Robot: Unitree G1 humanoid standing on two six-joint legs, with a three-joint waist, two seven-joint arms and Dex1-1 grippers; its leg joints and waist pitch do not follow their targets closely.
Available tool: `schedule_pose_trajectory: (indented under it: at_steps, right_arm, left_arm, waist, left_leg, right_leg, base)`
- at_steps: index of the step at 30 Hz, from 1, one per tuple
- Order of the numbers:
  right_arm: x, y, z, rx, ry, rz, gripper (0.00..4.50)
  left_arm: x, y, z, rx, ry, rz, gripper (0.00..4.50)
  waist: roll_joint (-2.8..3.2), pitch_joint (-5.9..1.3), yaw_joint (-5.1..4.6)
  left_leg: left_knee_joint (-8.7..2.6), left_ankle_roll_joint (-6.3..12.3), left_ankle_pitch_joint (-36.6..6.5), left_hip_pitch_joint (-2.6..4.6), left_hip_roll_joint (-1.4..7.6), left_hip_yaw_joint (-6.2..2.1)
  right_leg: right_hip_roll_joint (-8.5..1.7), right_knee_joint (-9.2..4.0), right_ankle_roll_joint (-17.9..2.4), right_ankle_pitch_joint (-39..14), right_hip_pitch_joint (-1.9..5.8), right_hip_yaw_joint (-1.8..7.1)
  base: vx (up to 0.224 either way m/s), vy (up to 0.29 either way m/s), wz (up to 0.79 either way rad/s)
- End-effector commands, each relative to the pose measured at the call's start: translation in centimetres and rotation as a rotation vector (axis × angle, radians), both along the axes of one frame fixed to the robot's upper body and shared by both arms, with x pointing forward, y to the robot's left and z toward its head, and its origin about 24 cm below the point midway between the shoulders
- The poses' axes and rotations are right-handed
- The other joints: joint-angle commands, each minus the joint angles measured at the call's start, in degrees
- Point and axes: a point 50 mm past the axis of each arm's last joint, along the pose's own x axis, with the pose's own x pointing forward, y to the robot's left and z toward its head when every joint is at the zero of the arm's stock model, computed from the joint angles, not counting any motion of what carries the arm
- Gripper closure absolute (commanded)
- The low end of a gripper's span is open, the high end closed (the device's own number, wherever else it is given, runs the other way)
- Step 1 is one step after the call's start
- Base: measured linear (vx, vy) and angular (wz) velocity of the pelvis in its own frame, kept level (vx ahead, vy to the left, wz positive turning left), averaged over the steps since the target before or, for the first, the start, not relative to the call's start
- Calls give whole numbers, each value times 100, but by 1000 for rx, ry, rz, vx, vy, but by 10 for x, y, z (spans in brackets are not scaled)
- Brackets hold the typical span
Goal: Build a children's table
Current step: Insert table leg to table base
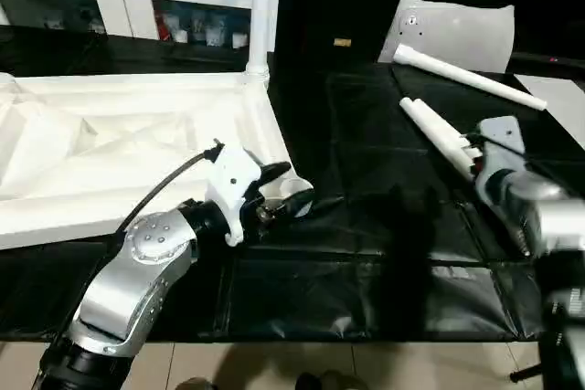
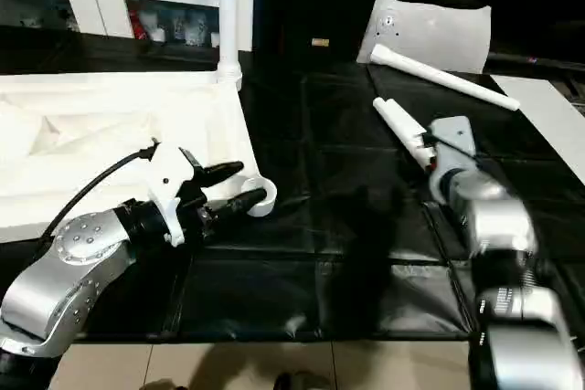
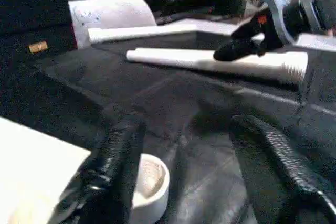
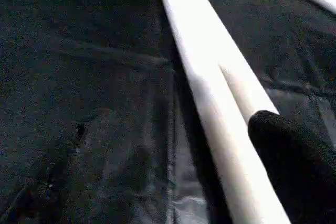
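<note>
Over the black sheet-covered work surface (image 1: 366, 253), the white plastic rectangular tabletop (image 1: 128, 148) lies underside up on the robot's left, its ribs showing, and one long white tapered round leg (image 1: 261, 6) already stands upright in the far corner socket. Watch the near corner: a round white socket (image 2: 259, 196) sits open, and the left gripper (image 1: 285, 191) hovers just beside it, black fingers spread apart with nothing between them. Released, then, by the look of it.

Now to the right side. A pair of loose white legs (image 1: 439, 132) lies side by side on the sheet, long axis running away from the robot and slanting toward its left at the far end, with a further loose leg (image 1: 466, 78) resting beyond them near a white pillow-like slab (image 1: 457, 32). The right gripper (image 3: 244, 45) is right over the near end of the pair, jaws wide, gripping nothing yet.

That's the relation that matters: the right arm is plainly the nearer one to those legs, while the left waits at the socket. A closing grasp across the leg's width looks like the next call.
</note>
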Motion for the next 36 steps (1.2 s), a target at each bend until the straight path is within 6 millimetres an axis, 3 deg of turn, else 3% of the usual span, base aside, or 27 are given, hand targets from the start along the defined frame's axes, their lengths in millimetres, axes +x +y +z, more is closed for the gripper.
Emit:
schedule_pose_trajectory:
  at_steps: [1,8,10,12,19,22,25,31,36]
  right_arm:
    - [0,-13,1,-53,15,-30,0]
    - [-6,-31,-8,-62,126,-43,0]
    - [-8,-33,-11,-48,140,-49,0]
    - [-10,-36,-15,-30,162,-57,0]
    - [-23,-44,-33,-30,277,-63,0]
    - [-26,-43,-38,-17,322,-54,0]
    - [-28,-38,-41,16,380,-24,0]
    - [-24,-18,-38,226,428,46,0]
    - [-14,-25,-22,237,323,8,0]
  left_arm:
    - [-3,-4,4,28,-14,-28,123]
    - [-6,-3,2,62,12,-50,110]
    - [-7,-3,2,67,12,-58,110]
    - [-8,-4,2,66,21,-64,79]
    - [-8,-5,4,61,29,-72,33]
    - [-8,-4,2,72,32,-69,5]
    - [-8,-4,3,71,36,-68,5]
    - [-7,-3,3,79,35,-61,5]
    - [-5,-2,5,80,35,-57,5]
  waist:
    - [49,-450,-8]
    - [53,-450,-12]
    - [47,-438,-9]
    - [48,-444,-16]
    - [54,-425,-28]
    - [49,-423,-32]
    - [56,-416,-41]
    - [86,-401,-90]
    - [111,-353,-178]
  left_leg:
    - [-301,188,-988,-28,90,22]
    - [-285,195,-972,-57,101,21]
    - [-281,204,-1068,-50,100,23]
    - [-277,183,-1083,-56,100,19]
    - [-253,160,-1302,-38,102,9]
    - [-245,170,-1373,-37,92,4]
    - [-240,168,-1454,-39,96,-10]
    - [-248,137,-1808,-1,113,-59]
    - [-236,87,-2233,45,124,-114]
  right_leg:
    - [-271,-489,-300,-2393,349,186]
    - [-282,-433,-554,-2106,378,189]
    - [-289,-462,-503,-2319,365,181]
    - [-292,-466,-475,-2383,366,177]
    - [-293,-508,-430,-2730,329,146]
    - [-288,-528,-352,-2879,320,126]
    - [-290,-541,-344,-2981,307,113]
    - [-301,-581,-359,-3128,289,64]
    - [-350,-678,-332,-3467,274,-69]
  base:
    - [0,0,0]
    - [0,0,0]
    - [0,0,0]
    - [0,0,0]
    - [0,0,0]
    - [0,0,0]
    - [0,0,0]
    - [0,0,0]
    - [0,0,0]
